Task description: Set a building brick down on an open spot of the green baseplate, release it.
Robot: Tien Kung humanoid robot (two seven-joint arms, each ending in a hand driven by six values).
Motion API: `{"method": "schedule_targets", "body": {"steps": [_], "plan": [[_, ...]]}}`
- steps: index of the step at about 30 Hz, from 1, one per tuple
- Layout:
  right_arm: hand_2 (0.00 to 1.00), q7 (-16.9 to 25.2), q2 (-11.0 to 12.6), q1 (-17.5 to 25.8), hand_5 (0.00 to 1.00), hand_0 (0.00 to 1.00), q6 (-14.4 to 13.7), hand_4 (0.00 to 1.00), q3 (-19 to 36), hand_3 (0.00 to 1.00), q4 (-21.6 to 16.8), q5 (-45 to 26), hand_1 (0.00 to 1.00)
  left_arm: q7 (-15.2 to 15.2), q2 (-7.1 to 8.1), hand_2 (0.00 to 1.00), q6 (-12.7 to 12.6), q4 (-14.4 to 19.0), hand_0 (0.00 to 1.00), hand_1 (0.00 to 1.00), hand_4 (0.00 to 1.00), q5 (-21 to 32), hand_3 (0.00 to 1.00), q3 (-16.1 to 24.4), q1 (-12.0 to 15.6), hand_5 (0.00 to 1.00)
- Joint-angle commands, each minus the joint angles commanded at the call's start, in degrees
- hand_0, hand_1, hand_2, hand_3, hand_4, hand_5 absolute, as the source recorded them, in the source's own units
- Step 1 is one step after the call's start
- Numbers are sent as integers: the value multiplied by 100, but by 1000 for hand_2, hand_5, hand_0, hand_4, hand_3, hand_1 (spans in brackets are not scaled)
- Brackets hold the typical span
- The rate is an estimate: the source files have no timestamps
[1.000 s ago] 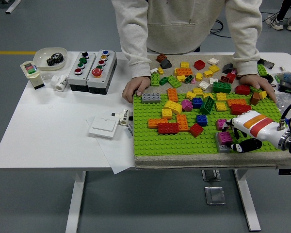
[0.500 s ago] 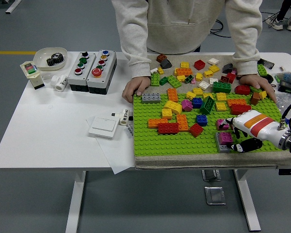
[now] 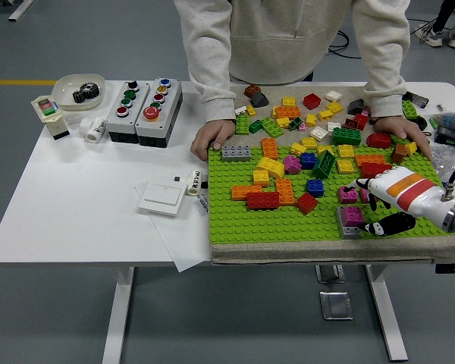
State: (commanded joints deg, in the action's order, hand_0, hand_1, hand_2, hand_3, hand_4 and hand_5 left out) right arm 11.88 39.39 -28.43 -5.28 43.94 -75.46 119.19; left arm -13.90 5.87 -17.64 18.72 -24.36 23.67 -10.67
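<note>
The green baseplate (image 3: 288,224) lies on a grey mat at the table's right half and carries several bricks. My right hand (image 3: 370,206), white with an orange stripe, reaches in from the right edge over the plate's near right corner. Its black fingers (image 3: 388,225) are spread and hold nothing. Just left of them a magenta brick (image 3: 347,195) sits on the plate, apart from the hand. Another magenta brick on a grey one (image 3: 352,218) stands near the plate's front edge. My left arm is out of view.
A person stands at the far side, one hand (image 3: 211,139) on the plate's far left corner and the other (image 3: 406,129) on its far right. Loose bricks (image 3: 311,114) lie behind the plate. Button boxes (image 3: 142,111), a white switch (image 3: 162,199) and a bowl (image 3: 78,91) occupy the left.
My right hand has risen slightly, and the magenta brick stays on the plate. The person's hands have not moved.
</note>
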Motion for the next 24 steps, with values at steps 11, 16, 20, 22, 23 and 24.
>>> {"method": "schedule_targets", "body": {"steps": [11,16,20,22,23,24], "plan": [[647,-316,122,458,383,465,-448,973,606,832,-343,-283,472,-10,-6,640,0,-7,607,679,555,-31,544,27,19,595],[817,-151,145,592,395,705,-458,840,696,836,-464,-623,726,5,-9,640,-6,-10,607,679,555,6,544,13,10,595],[780,69,177,685,395,720,-459,725,662,740,-648,-867,718,6,-11,640,-7,-11,607,679,555,18,544,6,3,595],[780,127,191,715,395,720,-399,725,638,740,-736,-881,718,6,-13,640,-7,-12,607,679,555,21,544,5,4,595],[780,132,192,717,395,720,-392,725,636,740,-744,-881,718,6,-13,640,-7,-12,607,679,555,21,544,5,4,595],[762,142,212,720,395,715,-315,688,606,654,-795,-809,700,4,-13,640,-8,-12,607,679,554,20,544,6,5,594]]}}
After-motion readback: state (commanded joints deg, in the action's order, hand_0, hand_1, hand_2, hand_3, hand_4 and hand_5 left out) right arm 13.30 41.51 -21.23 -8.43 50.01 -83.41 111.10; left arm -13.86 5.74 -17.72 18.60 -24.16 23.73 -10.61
